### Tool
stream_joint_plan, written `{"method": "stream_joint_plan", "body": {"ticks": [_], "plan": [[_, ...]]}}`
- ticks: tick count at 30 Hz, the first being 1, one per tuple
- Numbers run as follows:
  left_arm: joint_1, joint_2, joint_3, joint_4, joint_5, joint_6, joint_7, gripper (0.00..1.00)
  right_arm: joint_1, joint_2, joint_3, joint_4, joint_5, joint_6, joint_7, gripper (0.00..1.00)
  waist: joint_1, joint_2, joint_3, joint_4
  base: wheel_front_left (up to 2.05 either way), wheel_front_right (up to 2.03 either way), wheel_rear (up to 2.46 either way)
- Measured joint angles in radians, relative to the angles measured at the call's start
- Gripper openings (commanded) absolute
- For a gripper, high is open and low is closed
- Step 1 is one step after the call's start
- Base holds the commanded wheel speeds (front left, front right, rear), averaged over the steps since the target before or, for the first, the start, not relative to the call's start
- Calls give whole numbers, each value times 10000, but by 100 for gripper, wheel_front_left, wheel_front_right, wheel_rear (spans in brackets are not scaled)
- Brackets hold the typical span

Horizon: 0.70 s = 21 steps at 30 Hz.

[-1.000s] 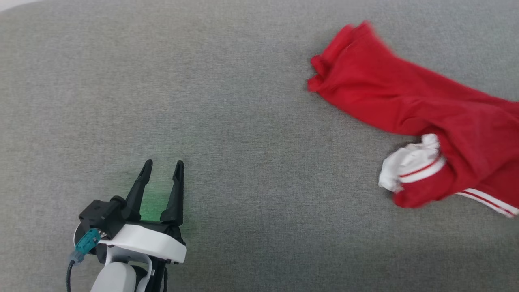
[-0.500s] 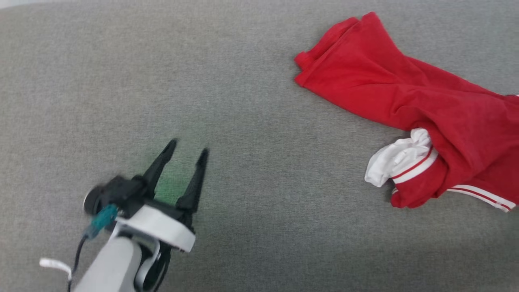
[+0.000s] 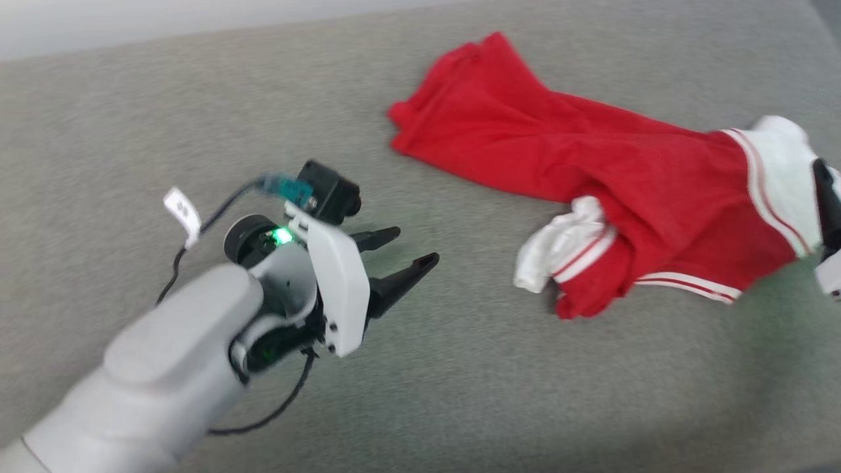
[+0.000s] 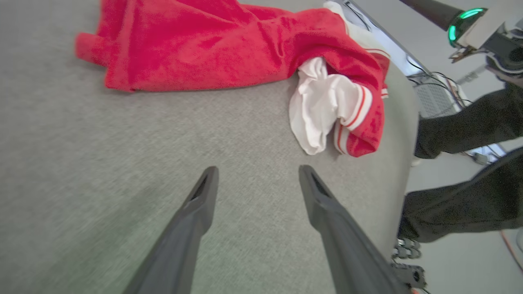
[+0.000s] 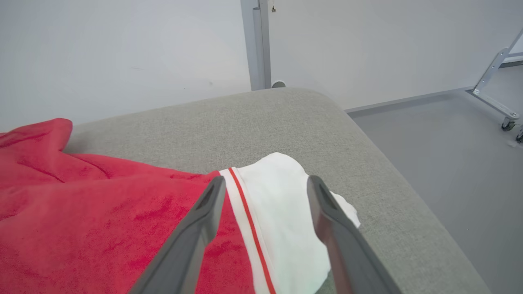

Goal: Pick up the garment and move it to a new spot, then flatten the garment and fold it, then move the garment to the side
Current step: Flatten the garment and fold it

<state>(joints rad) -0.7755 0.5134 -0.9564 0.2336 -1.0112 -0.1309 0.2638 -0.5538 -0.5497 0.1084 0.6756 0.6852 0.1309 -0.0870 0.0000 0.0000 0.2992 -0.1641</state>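
Observation:
The garment [image 3: 591, 164], a red shirt with white striped-trim sleeves, lies crumpled on the grey padded table [image 3: 460, 394] at the right. One white sleeve [image 3: 565, 253] is bunched at its near side. My left gripper [image 3: 412, 246] hovers open left of the garment, fingers pointing at it and holding nothing. In the left wrist view the garment [image 4: 204, 45] lies ahead of the open left gripper [image 4: 257, 171]. My right gripper [image 3: 826, 190] shows at the right edge by the other white sleeve. In the right wrist view that gripper [image 5: 265, 183] stands open over this sleeve [image 5: 282, 204].
The table's rounded corner [image 5: 318, 106] ends just past the garment, with grey floor [image 5: 449, 163] beyond. A wall and a metal post [image 5: 257, 45] stand behind. Dark shapes [image 4: 466, 126] sit past the table's edge in the left wrist view.
The head camera has swung, so the whole picture has shifted left. My left gripper has risen and turned to point right at the garment. The right gripper's finger has come into view by the sleeve.

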Motion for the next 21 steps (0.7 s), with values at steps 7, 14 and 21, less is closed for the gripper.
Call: {"method": "stream_joint_plan", "body": {"ticks": [7, 14, 21], "plan": [[-1387, -205, -629, 765, -2489, 2, 2568, 100, 535, 539, -276, -602, -109, 0, -104, 100, 0, 0, 129, -1138, 0, 0, 0], [-2355, -815, -1319, 2086, -2512, 2, 3081, 100, 634, 1158, -443, -1225, -370, -2, -190, 100, 0, 0, 558, -1957, 0, 0, 0], [-2736, -1145, -1964, 2972, -2476, 2, 2853, 100, 638, 1672, -370, -1630, -527, -2, -174, 100, 1, 0, 971, -2596, 0, 0, 0]]}}
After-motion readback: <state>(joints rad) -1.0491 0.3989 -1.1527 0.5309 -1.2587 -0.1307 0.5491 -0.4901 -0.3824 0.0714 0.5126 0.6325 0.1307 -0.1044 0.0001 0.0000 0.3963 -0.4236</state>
